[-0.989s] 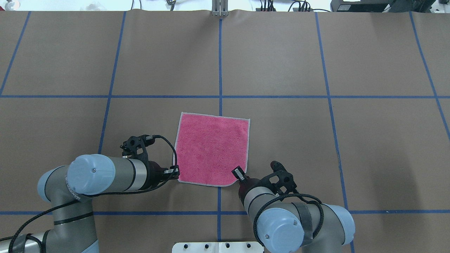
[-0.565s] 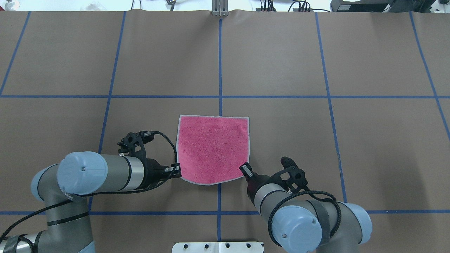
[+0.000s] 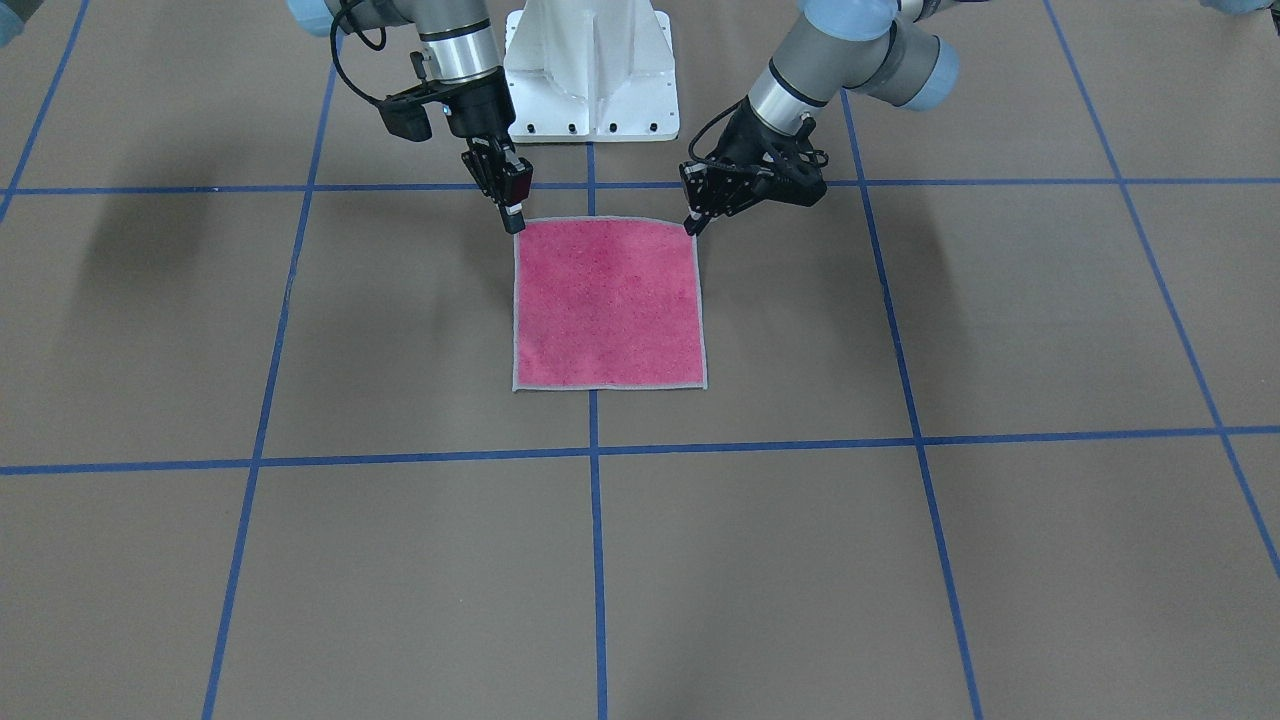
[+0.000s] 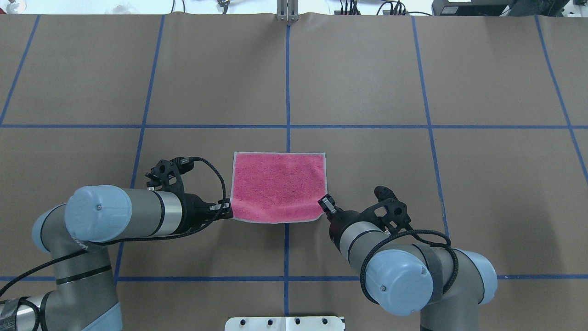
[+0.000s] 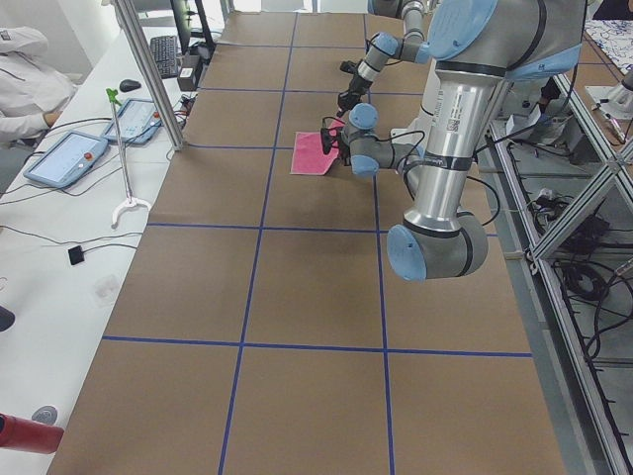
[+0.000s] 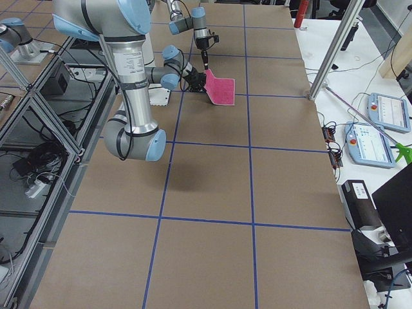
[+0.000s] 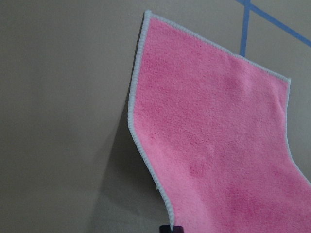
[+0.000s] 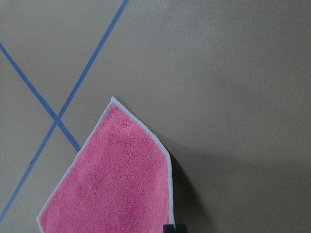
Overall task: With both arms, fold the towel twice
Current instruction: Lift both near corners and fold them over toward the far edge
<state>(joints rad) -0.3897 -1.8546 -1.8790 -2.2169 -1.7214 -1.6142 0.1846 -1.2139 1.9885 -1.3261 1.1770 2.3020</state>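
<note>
The towel (image 4: 278, 186) shows its pink face with a light grey border, near the table's middle. Its far edge lies on the table and its near edge is lifted off it. My left gripper (image 4: 226, 210) is shut on the towel's near left corner. My right gripper (image 4: 325, 203) is shut on the near right corner. In the front-facing view the towel (image 3: 607, 305) hangs between the left gripper (image 3: 693, 222) and the right gripper (image 3: 515, 215). Both wrist views show the pink cloth (image 7: 218, 145) (image 8: 116, 184) running away from the held corner. The other face is hidden.
The white pedestal (image 4: 285, 323) stands at the near table edge between the arms. Blue tape lines (image 4: 287, 82) grid the brown table cover. A metal post (image 4: 287, 11) stands at the far edge. A side desk with tablets (image 5: 64, 158) runs beyond the far edge.
Both grippers have lifted the towel's near corners and carried them away from the robot. The towel looks shorter from above and its near edge sags between them.
</note>
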